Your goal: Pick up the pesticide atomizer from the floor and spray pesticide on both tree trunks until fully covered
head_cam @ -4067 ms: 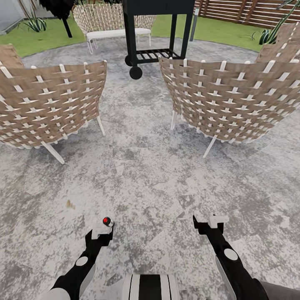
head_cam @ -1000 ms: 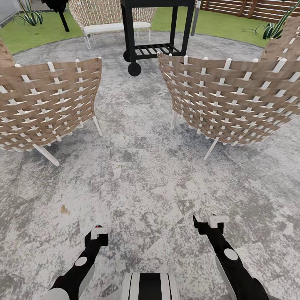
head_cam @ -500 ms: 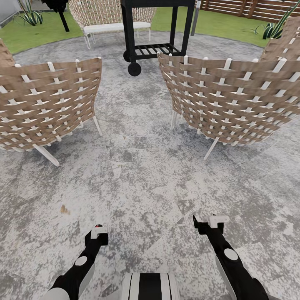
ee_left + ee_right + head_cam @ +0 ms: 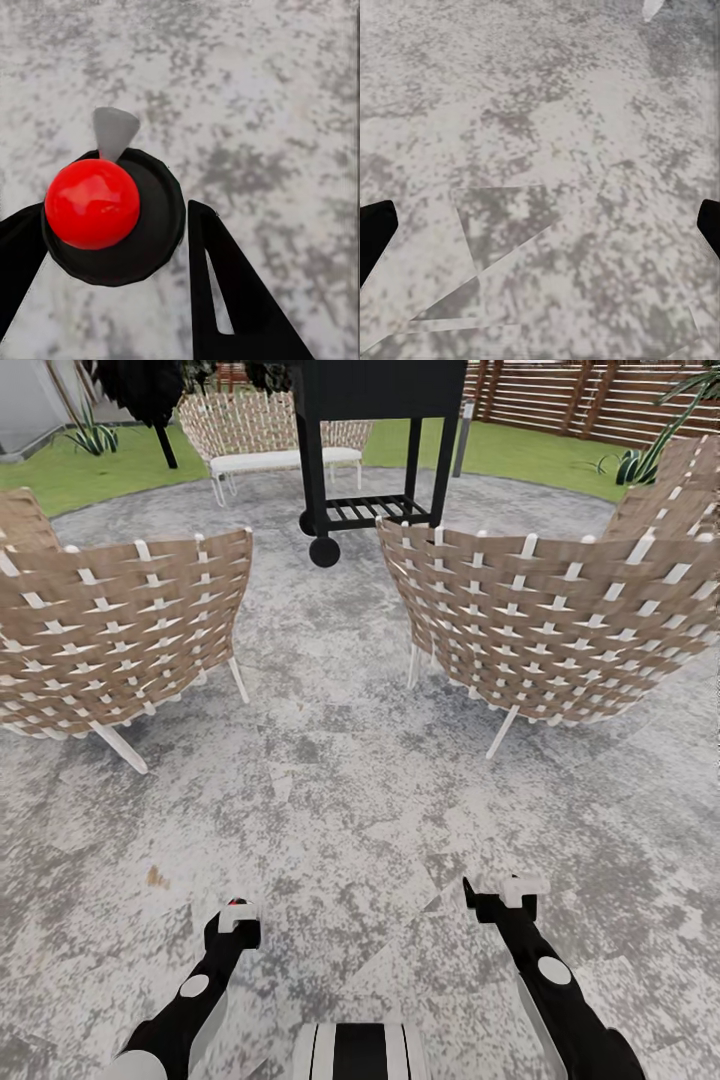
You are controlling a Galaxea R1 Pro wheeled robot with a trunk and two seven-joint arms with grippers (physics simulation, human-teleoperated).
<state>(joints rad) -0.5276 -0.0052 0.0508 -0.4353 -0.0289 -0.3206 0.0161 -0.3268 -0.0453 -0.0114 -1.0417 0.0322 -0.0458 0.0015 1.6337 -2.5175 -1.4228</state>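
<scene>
We are gripping the atomizer (image 4: 112, 214) in our left gripper (image 4: 232, 920), ready for spraying; our right gripper (image 4: 505, 892) is hanging open, 2 chairs (image 4: 120, 630) ahead.

Open paved floor (image 4: 340, 800) is found ahead of both arms. Passage forward is narrowed by two woven chairs, one at the left (image 4: 120, 630) and one at the right (image 4: 550, 620). The gap between them is closed further on by a black wheeled cart (image 4: 370, 450).
</scene>
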